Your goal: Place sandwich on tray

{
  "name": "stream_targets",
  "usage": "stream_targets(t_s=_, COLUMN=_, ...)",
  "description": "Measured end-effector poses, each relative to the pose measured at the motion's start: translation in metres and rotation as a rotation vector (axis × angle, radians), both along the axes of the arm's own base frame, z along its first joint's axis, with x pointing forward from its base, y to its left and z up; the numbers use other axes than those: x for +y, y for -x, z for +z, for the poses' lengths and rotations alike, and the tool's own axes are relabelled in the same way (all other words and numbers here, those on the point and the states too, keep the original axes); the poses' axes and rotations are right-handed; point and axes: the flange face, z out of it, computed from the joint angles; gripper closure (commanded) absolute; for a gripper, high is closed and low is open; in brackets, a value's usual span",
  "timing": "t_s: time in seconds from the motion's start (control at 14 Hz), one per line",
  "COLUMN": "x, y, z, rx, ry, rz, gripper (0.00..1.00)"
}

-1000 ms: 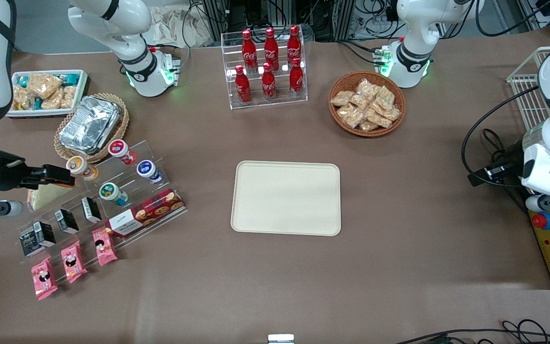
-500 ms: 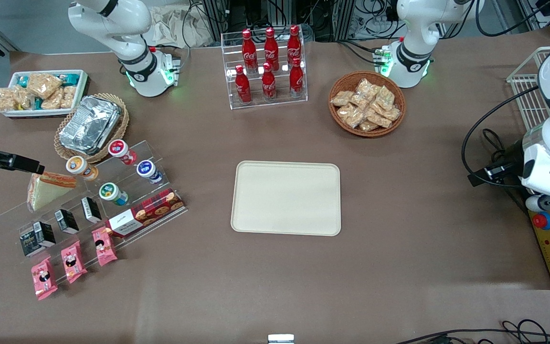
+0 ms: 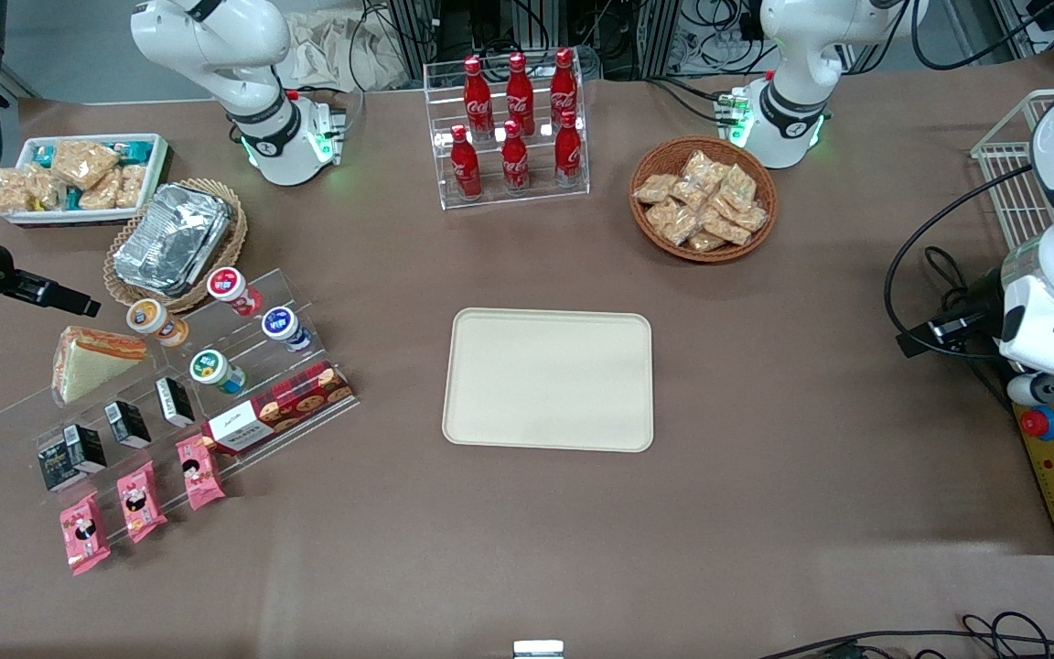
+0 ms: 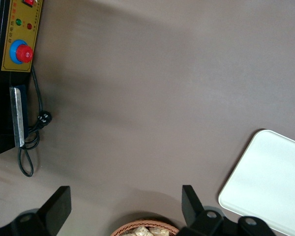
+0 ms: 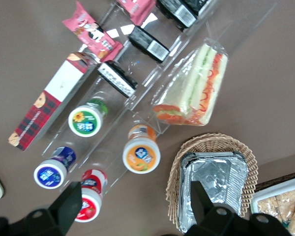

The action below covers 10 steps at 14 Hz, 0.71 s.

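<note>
The sandwich (image 3: 92, 360), a clear-wrapped white-bread wedge with an orange-red and green edge, lies on the upper step of a clear acrylic shelf (image 3: 170, 384) toward the working arm's end of the table. It also shows in the right wrist view (image 5: 194, 88). My gripper (image 3: 79, 305) hovers open and empty just above it, slightly farther from the front camera and not touching it. In the right wrist view the gripper (image 5: 132, 206) has its fingers (image 5: 64, 209) wide apart over a foil container and cups. The cream tray (image 3: 550, 380) lies empty mid-table and shows in the left wrist view (image 4: 270, 182).
The shelf holds several yogurt cups (image 3: 216, 369), black cartons (image 3: 129, 423) and a red cookie box (image 3: 280, 407). A wicker basket with a foil container (image 3: 172, 240), a white snack bin (image 3: 83, 176), a cola rack (image 3: 513, 128) and a snack basket (image 3: 703, 199) stand farther back.
My gripper was low over the sandwich, then rose and drew away toward the table's end, uncovering it. The sandwich stays on the shelf.
</note>
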Motion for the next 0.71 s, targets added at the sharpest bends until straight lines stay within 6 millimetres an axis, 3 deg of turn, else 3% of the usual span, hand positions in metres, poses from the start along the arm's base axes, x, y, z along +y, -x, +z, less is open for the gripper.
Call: stream_targets(t_s=0.71, x=-0.016, y=0.003, z=-0.008, rx=0.013, ry=0.028, rz=-0.003, gripper=0.02)
